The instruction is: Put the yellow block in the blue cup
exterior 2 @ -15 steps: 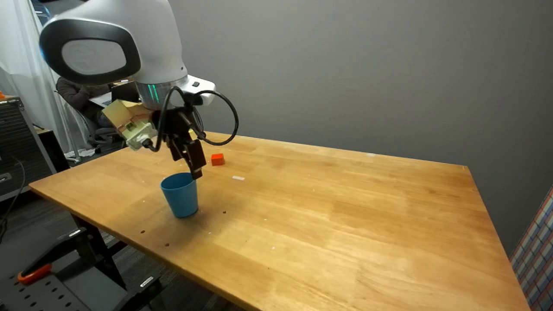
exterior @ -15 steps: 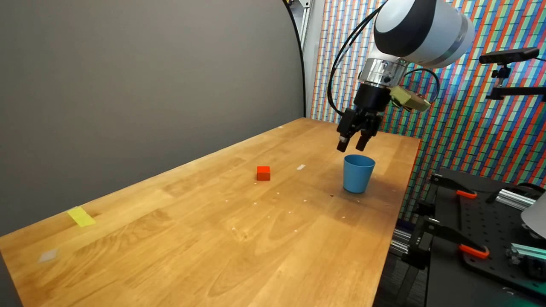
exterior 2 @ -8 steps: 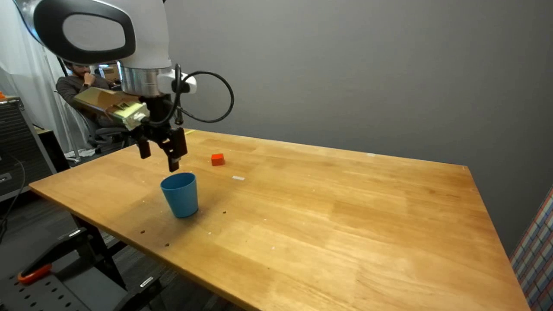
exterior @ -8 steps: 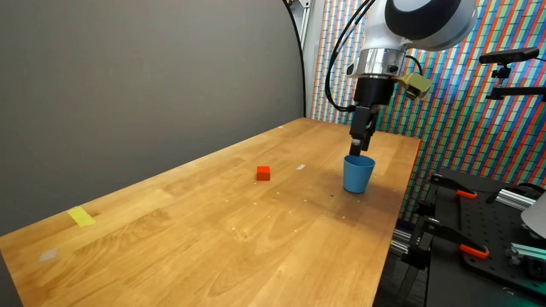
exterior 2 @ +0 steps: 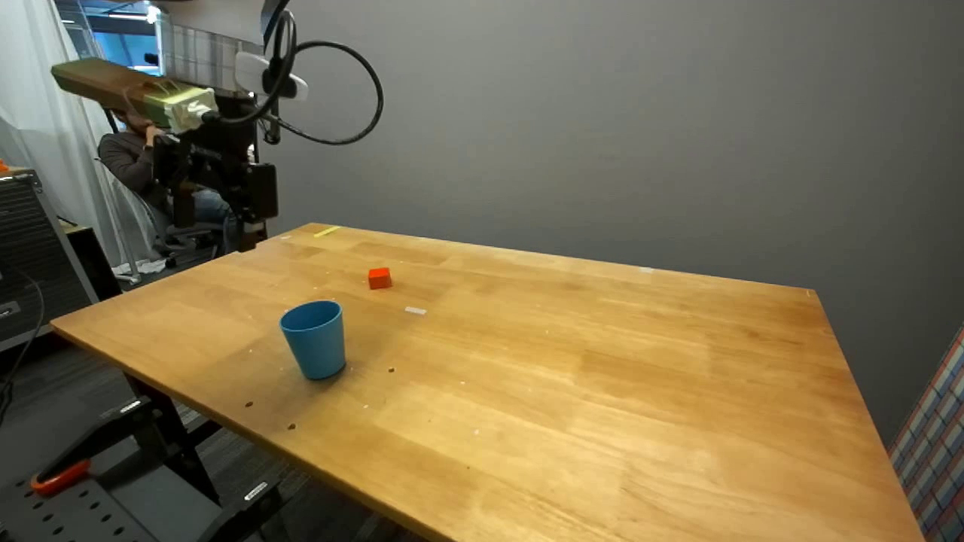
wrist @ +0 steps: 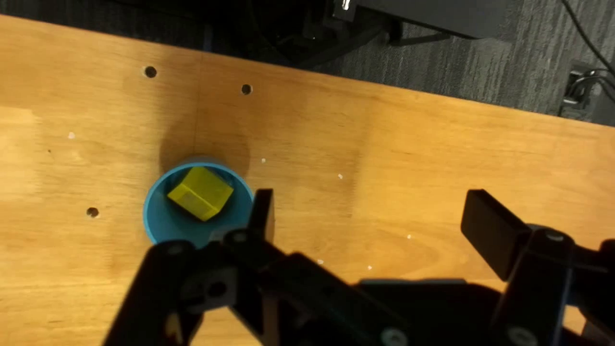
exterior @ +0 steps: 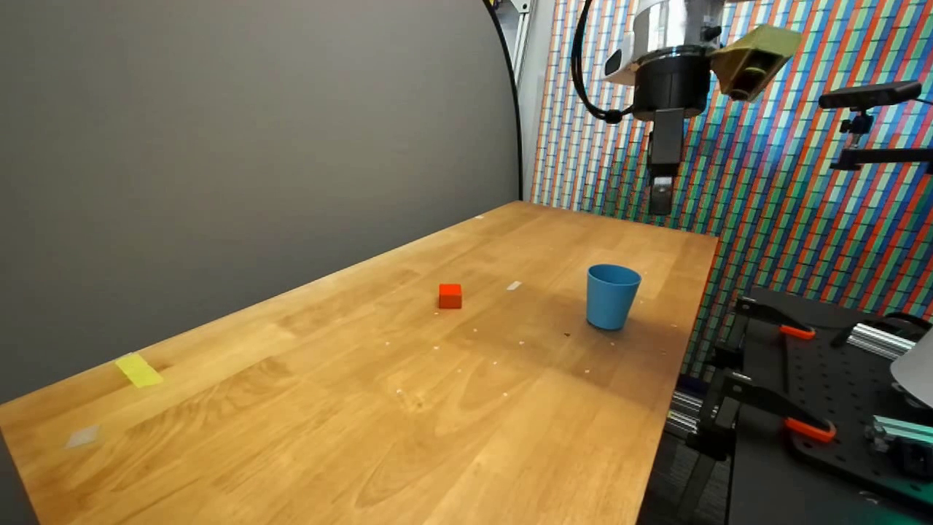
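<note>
The yellow block (wrist: 202,192) lies tilted inside the blue cup (wrist: 154,223) in the wrist view. The cup stands upright on the table in both exterior views (exterior: 611,302) (exterior 2: 318,348), where its walls hide the block. My gripper (wrist: 369,206) is open with nothing between its fingers. It hangs well above the table, pointing down, higher than the cup and off to one side of it, in both exterior views (exterior: 660,204) (exterior 2: 215,233). In the wrist view one finger covers part of the cup's rim.
A small red block (exterior: 450,296) lies on the table, also visible in an exterior view (exterior 2: 379,278). A flat yellow tape piece (exterior: 139,370) is near the far table edge. A black stand with orange-tipped clamps (exterior: 809,430) adjoins the table. A grey wall (exterior 2: 602,135) stands behind.
My gripper has risen away from the cup and moved sideways off it. It has turned from tilted to nearly vertical and stays open. The cup and red block have not moved.
</note>
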`<control>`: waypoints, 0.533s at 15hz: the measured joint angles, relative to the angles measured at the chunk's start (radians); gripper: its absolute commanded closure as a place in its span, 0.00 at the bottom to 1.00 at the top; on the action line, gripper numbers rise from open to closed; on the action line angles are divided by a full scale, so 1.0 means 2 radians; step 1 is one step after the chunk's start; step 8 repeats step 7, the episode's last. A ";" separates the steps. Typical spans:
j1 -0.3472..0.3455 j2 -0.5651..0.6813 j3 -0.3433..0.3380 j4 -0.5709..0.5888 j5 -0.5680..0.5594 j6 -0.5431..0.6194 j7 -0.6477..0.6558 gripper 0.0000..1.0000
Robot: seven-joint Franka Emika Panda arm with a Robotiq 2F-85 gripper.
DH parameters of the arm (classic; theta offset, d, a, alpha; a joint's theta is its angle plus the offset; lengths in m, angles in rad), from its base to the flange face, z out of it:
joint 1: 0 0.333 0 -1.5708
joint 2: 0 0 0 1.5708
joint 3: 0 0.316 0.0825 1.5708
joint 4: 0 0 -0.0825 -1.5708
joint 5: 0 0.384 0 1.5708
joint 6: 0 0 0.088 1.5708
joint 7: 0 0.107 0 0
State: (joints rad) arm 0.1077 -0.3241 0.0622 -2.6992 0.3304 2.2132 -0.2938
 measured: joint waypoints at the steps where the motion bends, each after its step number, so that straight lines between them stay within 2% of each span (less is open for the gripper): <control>1: 0.000 -0.008 -0.002 0.001 0.000 -0.009 0.000 0.00; 8: 0.000 -0.012 -0.004 0.000 0.000 -0.014 -0.001 0.00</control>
